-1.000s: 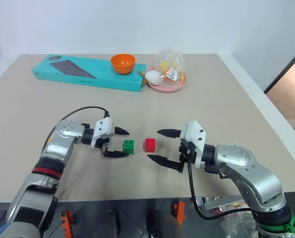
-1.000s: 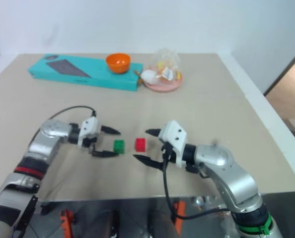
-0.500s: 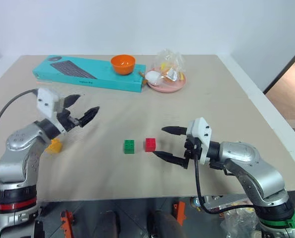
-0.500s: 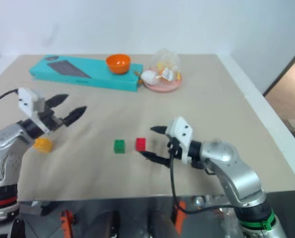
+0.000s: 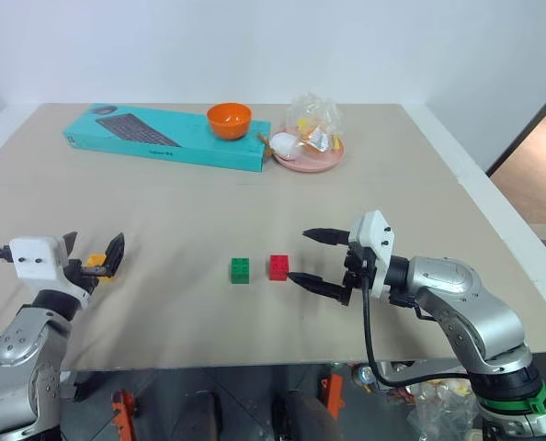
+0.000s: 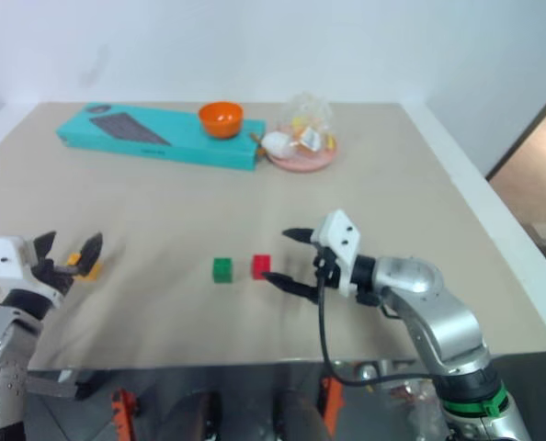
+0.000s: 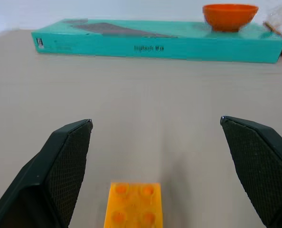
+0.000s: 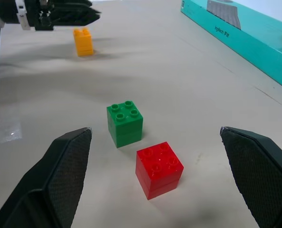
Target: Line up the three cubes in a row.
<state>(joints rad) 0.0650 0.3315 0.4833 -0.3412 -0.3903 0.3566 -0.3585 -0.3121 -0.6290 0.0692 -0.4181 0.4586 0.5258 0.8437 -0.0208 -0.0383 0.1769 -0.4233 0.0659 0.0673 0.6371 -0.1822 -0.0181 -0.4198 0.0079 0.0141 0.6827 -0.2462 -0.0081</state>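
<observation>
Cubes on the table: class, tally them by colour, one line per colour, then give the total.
Red cube: 1
Green cube: 1
Yellow-orange cube: 1
Total: 3

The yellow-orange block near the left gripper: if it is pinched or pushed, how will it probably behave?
The yellow-orange block looks like rigid plastic, so it probably stays stiff. Its flat sides suggest sliding rather than rolling. Being small, it is likely light and may skid away from the open left gripper.
</observation>
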